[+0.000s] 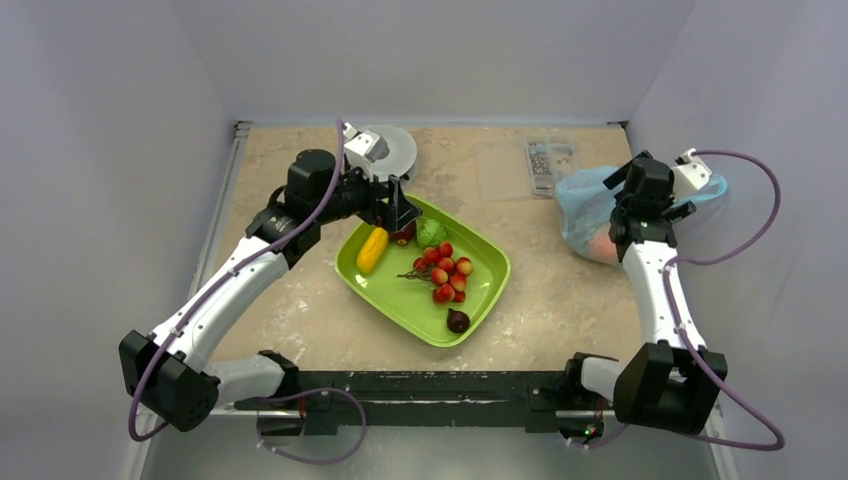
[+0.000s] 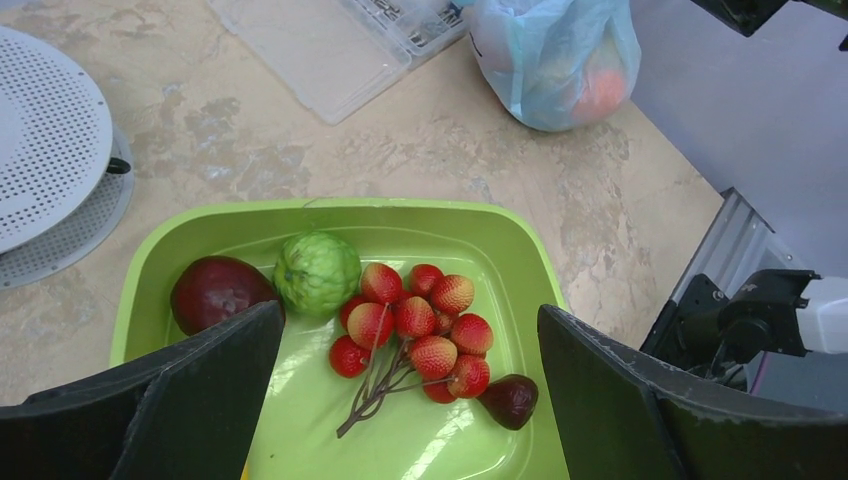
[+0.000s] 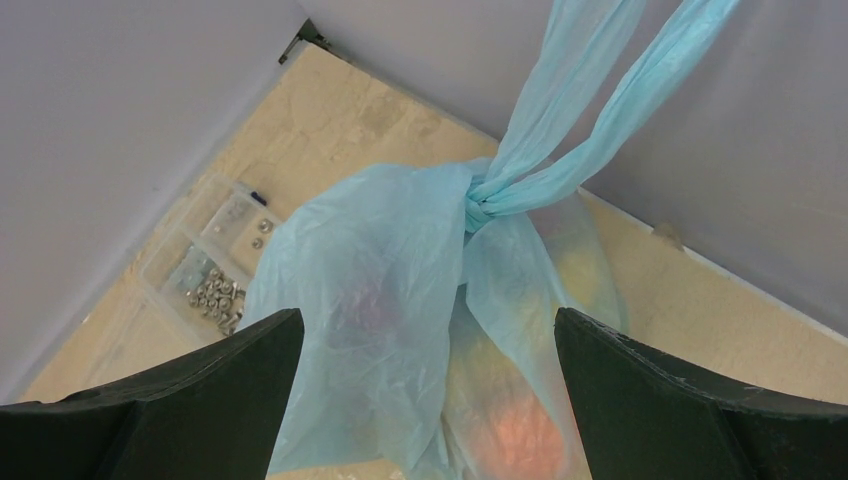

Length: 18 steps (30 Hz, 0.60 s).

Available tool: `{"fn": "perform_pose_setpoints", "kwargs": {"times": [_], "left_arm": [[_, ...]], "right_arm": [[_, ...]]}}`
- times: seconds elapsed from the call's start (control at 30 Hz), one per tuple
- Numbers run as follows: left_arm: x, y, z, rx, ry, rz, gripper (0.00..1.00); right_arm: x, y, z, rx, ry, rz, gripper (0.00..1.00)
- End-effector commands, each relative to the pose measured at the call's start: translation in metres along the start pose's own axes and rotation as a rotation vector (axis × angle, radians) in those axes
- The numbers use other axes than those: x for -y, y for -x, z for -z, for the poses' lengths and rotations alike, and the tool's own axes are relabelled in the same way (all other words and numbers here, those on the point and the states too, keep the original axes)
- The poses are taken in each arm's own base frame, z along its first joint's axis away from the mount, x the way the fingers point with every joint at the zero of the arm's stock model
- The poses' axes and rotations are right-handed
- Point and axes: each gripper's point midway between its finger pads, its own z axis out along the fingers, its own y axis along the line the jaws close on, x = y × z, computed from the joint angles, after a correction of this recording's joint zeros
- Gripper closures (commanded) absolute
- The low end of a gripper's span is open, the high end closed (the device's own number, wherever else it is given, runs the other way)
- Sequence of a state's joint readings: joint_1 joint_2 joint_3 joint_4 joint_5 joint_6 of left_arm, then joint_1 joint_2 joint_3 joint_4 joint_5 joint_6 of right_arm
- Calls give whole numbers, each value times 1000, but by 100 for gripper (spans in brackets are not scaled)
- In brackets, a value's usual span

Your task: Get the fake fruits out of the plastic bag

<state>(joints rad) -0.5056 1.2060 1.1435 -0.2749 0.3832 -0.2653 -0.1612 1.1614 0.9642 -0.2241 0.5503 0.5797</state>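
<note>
The light-blue plastic bag point(image 1: 588, 212) lies at the table's far right, its handles knotted; an orange fruit point(image 3: 520, 425) and other dim shapes show through it. My right gripper point(image 1: 622, 212) hangs open just above the bag point(image 3: 380, 300), holding nothing. On the green tray point(image 1: 490, 262) lie a yellow corn cob point(image 1: 372, 250), a dark red fruit point(image 2: 213, 290), a purple-brown fruit point(image 2: 510, 400), a red berry cluster point(image 2: 415, 325) and a lumpy green ball point(image 2: 317, 272). My left gripper point(image 1: 397, 215) is open and empty over the tray's far left corner.
A white perforated disc point(image 1: 392, 150) sits behind the tray. A clear plastic box with screws point(image 1: 545, 165) lies left of the bag. Grey walls stand close on the left, back and right. The bag's handles point(image 3: 590, 120) stretch up against the right wall.
</note>
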Motion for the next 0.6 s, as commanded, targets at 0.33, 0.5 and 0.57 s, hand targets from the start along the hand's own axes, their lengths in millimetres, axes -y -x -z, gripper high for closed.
{"fn": "perform_pose_setpoints", "kwargs": {"times": [0.33,0.5,0.57], "left_arm": [[33,18,-3,22,-153,-9,1],[34,19,-2,20,-158,-13,2],[34,19,-2,18,-154,-15,2]], "right_arm": [[-42,17,-47,-10,97,-38,2],[-23,5,-61,-41,-43,-42,6],[-22,2,-64,-35,-38,-40,13]]}}
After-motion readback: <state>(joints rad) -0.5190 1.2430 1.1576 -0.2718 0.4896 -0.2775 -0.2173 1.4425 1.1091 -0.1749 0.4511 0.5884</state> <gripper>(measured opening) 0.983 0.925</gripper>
